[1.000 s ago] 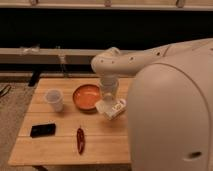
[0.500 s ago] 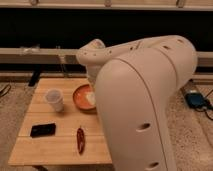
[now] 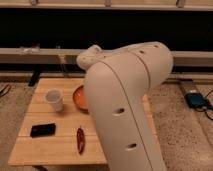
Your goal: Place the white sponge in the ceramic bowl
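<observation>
across the middle of the view, the robot's pale arm [image 3: 125, 110] blocks most of the wooden table [image 3: 50, 150]. gripper is hidden somewhere behind that arm; whether it is clenched, released or grasping anything cannot be told. white sponge is not visible either, so its place cannot be told. ceramic bowl [image 3: 78, 97] shows only as an orange-red sliver at the arm's left edge. just left of the bowl stands a whitish cup [image 3: 54, 99]. nearer the front edge lie a black phone [image 3: 42, 130] and a red pepper [image 3: 80, 140].
</observation>
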Controlling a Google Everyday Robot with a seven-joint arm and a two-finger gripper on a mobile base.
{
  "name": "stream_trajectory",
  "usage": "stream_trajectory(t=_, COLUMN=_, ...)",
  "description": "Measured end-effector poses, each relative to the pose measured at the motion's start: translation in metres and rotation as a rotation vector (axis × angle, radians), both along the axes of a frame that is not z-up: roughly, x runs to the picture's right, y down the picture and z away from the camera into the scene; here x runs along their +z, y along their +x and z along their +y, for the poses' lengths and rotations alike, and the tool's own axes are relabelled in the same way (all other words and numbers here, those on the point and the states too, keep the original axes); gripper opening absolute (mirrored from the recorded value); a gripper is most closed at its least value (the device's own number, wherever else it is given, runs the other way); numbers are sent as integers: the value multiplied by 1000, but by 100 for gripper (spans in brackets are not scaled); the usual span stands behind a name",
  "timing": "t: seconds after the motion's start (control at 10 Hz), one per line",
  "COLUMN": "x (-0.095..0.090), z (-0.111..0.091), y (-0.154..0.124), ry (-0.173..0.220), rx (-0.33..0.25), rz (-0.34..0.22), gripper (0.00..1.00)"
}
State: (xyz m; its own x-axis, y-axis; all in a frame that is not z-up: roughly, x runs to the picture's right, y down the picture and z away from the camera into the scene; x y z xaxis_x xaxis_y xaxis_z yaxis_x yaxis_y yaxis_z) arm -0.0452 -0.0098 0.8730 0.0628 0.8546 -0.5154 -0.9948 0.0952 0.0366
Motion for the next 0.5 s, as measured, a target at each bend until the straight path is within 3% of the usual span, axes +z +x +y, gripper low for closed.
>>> stream_trajectory(t=0.1, x=5, z=-7, y=-10, ry=10, rx=-10, rz=-4, gripper=67)
stream_trajectory(t=0.2, x=6, z=-12, y=-15, ry=20, rx=-11, rz=-9, gripper=74)
stream_trajectory(t=0.3, x=7, z=-15, y=-17, ry=30, rx=-7, rz=-11, gripper=79)
stream_trajectory(t=0.5, x=5, z=-17, y=-27, ry=52, rx=10, rz=-31, gripper=80)
